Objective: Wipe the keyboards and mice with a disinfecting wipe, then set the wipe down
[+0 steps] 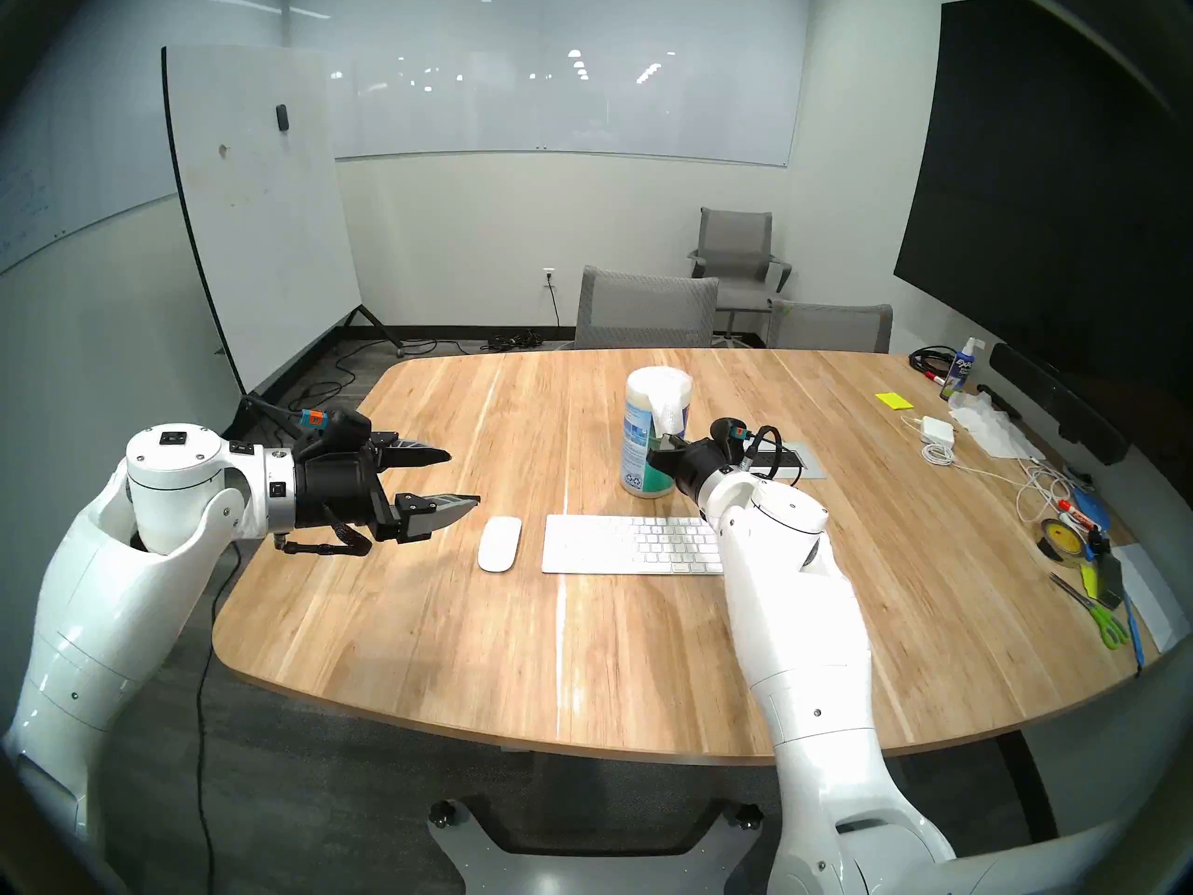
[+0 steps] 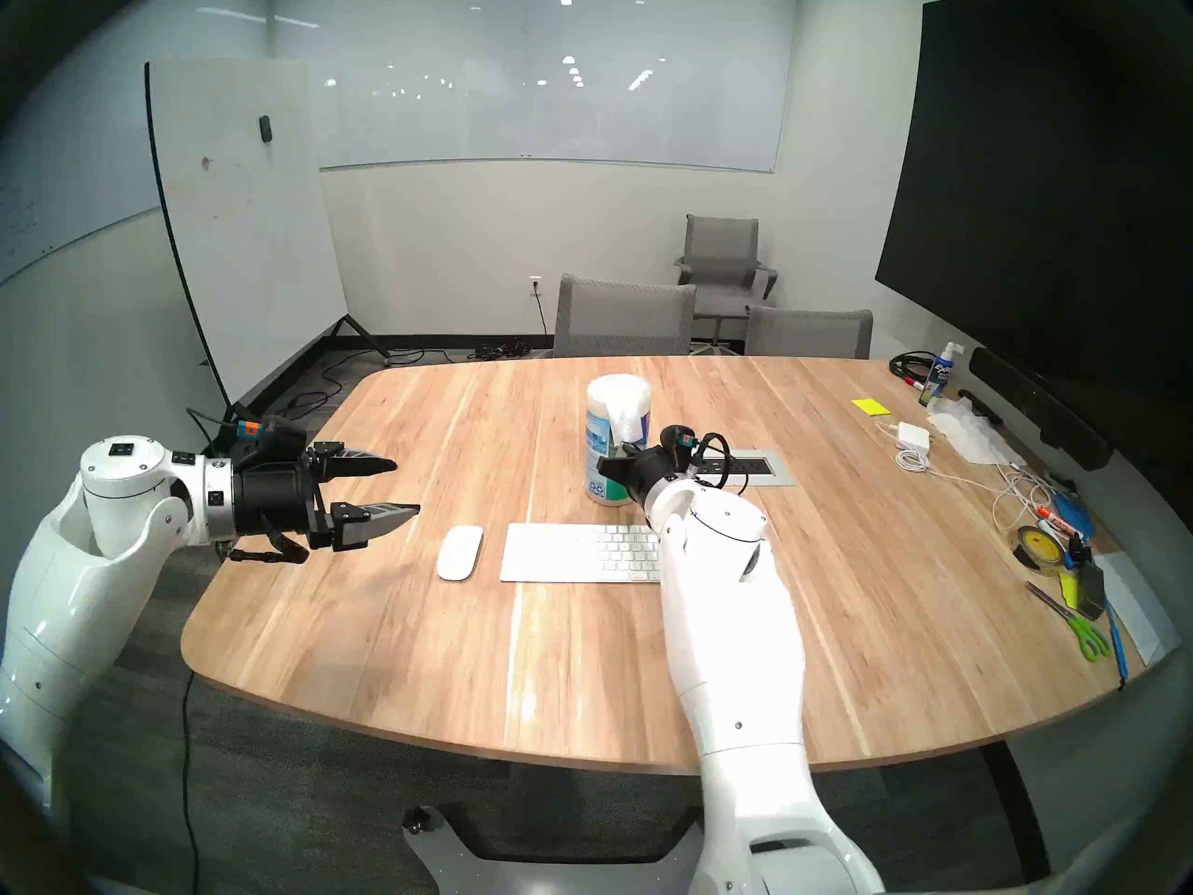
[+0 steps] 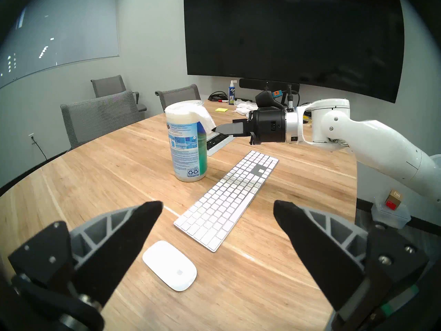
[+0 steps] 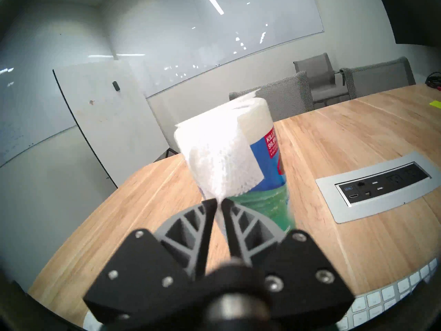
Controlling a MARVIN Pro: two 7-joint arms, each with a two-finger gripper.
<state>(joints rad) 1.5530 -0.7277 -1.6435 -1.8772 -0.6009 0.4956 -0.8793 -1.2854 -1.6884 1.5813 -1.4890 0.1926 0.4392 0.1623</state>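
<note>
1. The step in hand looks like drawing a wipe (image 4: 222, 165) out of the canister (image 3: 187, 144). The right gripper (image 4: 219, 204) has its jaws pinched together on the sheet's lower corner, and the sheet hangs from the lid down the canister's side, straight ahead of the jaws.

2. To do it well, I would pull steadily away and slightly upward, along the line of the sheet, not sideways. The canister is tall and stands free on the surface (image 1: 645, 667), so a sideways tug could tip it or drag it toward the keyboard (image 1: 629, 545).

3. The hold is only on the sheet's tip, and the material is thin and semi-sheer. A slow pull should keep it from tearing or slipping out.

4. The left gripper (image 1: 461, 480) hangs above the surface's left edge with its jaws spread wide and holding nothing. It could steady the canister if the pull meets resistance.

5. From the right jaws, the canister is directly in front, touching or nearly touching the wipe's hanging end. The keyboard lies below and behind them, under the right forearm.

6. From the left jaws, the mouse (image 3: 170, 266) lies just ahead and below, between the fingertips in the wrist view. The keyboard stretches beyond it, and the canister stands farther off.
</note>
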